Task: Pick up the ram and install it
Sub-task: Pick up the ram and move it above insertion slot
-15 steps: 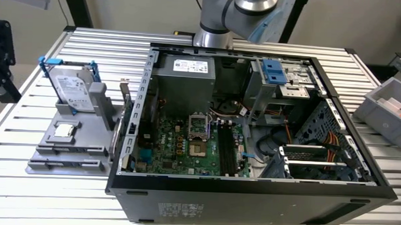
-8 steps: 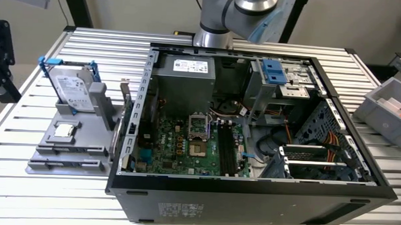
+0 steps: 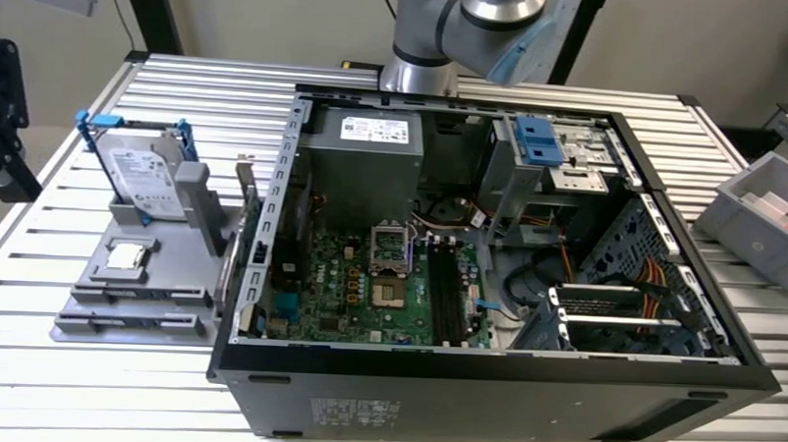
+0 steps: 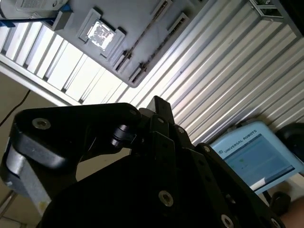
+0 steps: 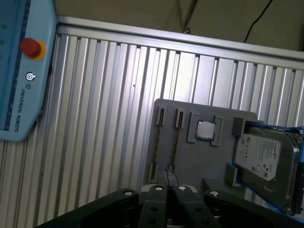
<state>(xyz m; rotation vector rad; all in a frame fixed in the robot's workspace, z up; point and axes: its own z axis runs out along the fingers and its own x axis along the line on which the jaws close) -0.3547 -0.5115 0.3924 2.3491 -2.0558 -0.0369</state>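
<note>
Hovering above worktop [image 5: 95, 118], tool [image 5: 167, 175] looking closed, fingertips together, gripping nothing. Thin stick, likely ram [image 5: 176, 142], standing on edge in grey fixture [image 5: 204, 161] slot, top edge exposed for pinching. Motherboard slots [image 3: 444, 296] in open case [image 3: 493, 392] looking empty, waiting.

Print stands on the blue pendant [image 5: 19, 95] and drive label [image 5: 259, 159].

The arm [image 3: 470, 22] stands at the exterior view's left edge, its pincer [image 5: 167, 176] with fingertips pressed together.
</note>
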